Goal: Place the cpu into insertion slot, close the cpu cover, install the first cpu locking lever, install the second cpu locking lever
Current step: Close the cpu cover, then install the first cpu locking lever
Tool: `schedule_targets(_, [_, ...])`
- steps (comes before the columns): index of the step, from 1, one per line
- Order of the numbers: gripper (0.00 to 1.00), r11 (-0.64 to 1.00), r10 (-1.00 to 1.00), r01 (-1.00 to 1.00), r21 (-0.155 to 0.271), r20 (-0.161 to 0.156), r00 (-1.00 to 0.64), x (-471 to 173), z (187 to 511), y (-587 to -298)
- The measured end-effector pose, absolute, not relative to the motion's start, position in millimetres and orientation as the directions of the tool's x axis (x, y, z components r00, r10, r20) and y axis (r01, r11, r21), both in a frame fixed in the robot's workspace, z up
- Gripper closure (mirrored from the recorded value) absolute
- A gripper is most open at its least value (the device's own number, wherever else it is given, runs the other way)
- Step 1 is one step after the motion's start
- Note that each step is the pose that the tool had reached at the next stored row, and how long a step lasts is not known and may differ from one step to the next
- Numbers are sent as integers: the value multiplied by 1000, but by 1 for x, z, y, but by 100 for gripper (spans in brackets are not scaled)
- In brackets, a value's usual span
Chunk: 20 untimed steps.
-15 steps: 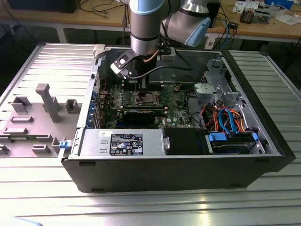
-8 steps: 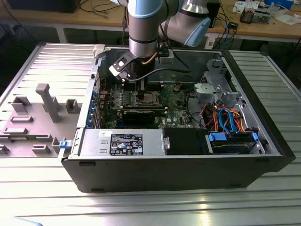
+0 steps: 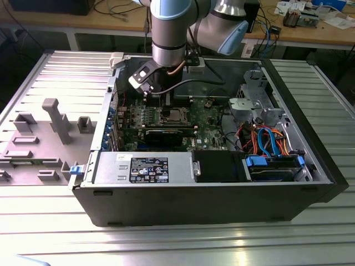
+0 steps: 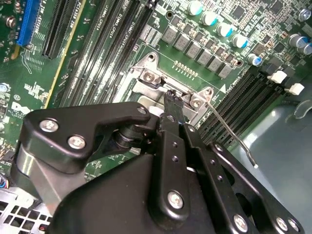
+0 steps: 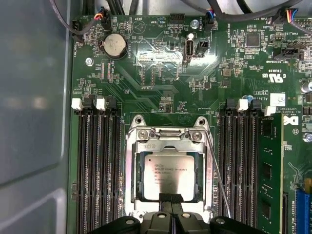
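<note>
The cpu [image 5: 169, 173] is seen in the first wrist view, lying flat in the insertion slot [image 5: 129, 185] with the cpu cover [image 5: 168, 145] shut around it. The whole computer case [image 3: 222, 194] on the worktop [image 3: 55, 233] is shown in the exterior view. The jaws are pressed together, with their tips at the cpu's edge.

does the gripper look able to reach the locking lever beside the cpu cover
Probably yes: the gripper sits at the edge of the cpu cover, and the thin locking lever beside it has nothing lying over it.

cpu [image 5: 168, 173] under cpu cover [image 5: 131, 180], gripper [image 5: 171, 197] near
</note>
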<state>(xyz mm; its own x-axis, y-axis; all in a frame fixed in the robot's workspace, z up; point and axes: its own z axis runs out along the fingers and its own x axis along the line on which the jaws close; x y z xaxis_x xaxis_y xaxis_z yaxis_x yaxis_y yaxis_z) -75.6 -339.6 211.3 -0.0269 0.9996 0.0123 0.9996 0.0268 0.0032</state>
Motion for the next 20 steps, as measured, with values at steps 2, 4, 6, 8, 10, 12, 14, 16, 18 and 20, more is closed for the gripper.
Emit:
schedule_targets(2, [89, 27, 1000, 1000, 3, 12, -27, -77, 209, -340])
schedule_targets(4, [89, 27, 1000, 1000, 3, 12, -27, -68, 213, -340])
schedule_targets(6, [89, 27, 1000, 1000, 3, 12, -27, -55, 213, -340])
schedule_targets(8, [89, 27, 1000, 1000, 3, 12, -27, -54, 213, -340])
schedule_targets(10, [89, 27, 1000, 1000, 3, 12, -27, -54, 213, -340])
schedule_targets(12, [89, 27, 1000, 1000, 3, 12, -27, -54, 213, -340])
schedule_targets(14, [89, 27, 1000, 1000, 3, 12, -27, -54, 213, -340])
schedule_targets(16, [89, 27, 1000, 1000, 3, 12, -27, -54, 213, -340])
schedule_targets(18, [89, 27, 1000, 1000, 3, 12, -27, -54, 213, -340])
schedule_targets(20, [89, 27, 1000, 1000, 3, 12, -27, -54, 214, -340])
